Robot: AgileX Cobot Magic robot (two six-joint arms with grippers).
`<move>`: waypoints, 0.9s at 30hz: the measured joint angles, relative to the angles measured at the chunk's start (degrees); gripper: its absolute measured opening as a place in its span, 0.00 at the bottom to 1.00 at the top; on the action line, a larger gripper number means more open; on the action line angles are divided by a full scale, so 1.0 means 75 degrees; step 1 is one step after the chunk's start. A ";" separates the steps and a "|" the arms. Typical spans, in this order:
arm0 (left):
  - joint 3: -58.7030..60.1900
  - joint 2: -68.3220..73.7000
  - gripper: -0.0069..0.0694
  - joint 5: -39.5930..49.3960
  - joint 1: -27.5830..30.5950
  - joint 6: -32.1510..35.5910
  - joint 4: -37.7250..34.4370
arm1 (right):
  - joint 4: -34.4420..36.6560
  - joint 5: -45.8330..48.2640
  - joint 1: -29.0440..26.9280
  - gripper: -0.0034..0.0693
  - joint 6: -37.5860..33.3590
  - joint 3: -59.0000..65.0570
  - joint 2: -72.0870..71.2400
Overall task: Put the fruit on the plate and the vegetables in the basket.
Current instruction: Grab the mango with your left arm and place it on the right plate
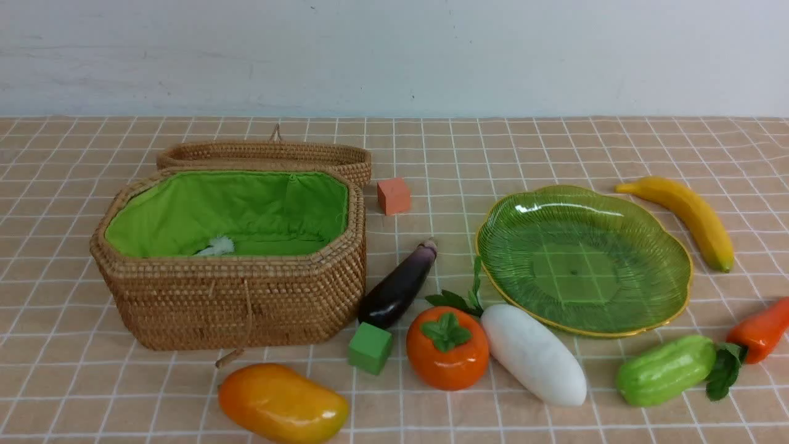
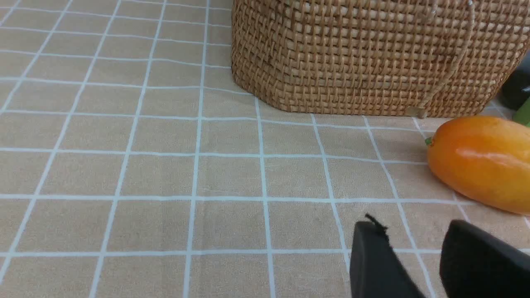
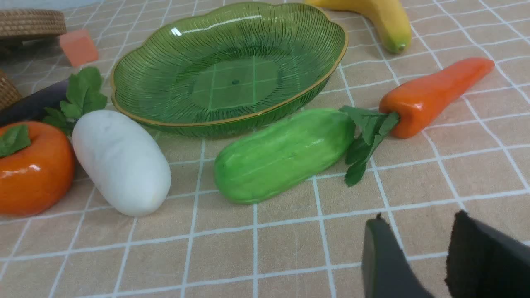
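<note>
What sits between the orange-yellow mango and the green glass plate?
The small green cube, the round orange persimmon and the white oblong radish lie between the orange-yellow mango and the green glass plate, so it probably needs lifting over them.

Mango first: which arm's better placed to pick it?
Left. The mango lies close ahead of the left arm's open, empty jaws, in front of the basket. The right wrist view faces the cucumber, radish and plate; the mango is not in it.
</note>
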 joint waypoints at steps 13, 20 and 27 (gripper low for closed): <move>0.0000 0.0000 0.40 0.0000 0.0000 0.0000 0.0000 | 0.0000 0.0000 0.0000 0.38 0.0000 0.0000 0.0000; 0.0000 0.0000 0.40 -0.0011 0.0000 0.0000 0.0000 | 0.0000 0.0000 0.0000 0.38 0.0000 0.0000 0.0000; 0.0000 0.0000 0.40 -0.1363 0.0000 -0.1053 -0.1549 | 0.0000 0.0000 0.0000 0.38 0.0000 0.0000 0.0000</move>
